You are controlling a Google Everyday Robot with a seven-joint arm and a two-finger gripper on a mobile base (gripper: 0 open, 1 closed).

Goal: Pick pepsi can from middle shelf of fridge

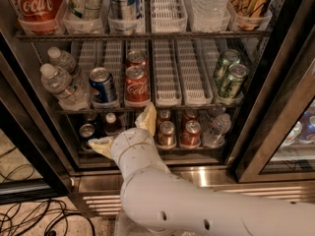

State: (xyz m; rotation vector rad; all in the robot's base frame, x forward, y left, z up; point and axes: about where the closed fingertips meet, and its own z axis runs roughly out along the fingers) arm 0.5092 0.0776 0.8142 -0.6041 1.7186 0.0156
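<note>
1. Nearest, the white jointed robot arm [162, 200] reaches up from the bottom of the scene toward the large stainless-steel drinks fridge [206, 175], which appears to stand open.
2. Its two-finger end effector [122, 127] is level with the lower rack. The pale yellow fingers [147, 118] are spread wide and hold nothing, one pointing up and the other out to the left.
3. Just right of it, on that lower rack, stand small red and brown cans [189, 133].
4. Farther in and above is the dark wire middle shelf surface [167, 77] with white slotted lane trays. It carries the blue, silver-topped pepsi can [103, 86], upright at the front of its lane, left of centre. Clear plastic water bottles [61, 80] are on its left and red Coca-Cola cans [137, 85] on its right. Green cans [230, 77] stand well apart at the right.
5. The reach looks only begun, as the end effector is below the pepsi can, slightly right of it, and not touching it. It has yet to rise to the can, line up, close on it and draw it out.
</note>
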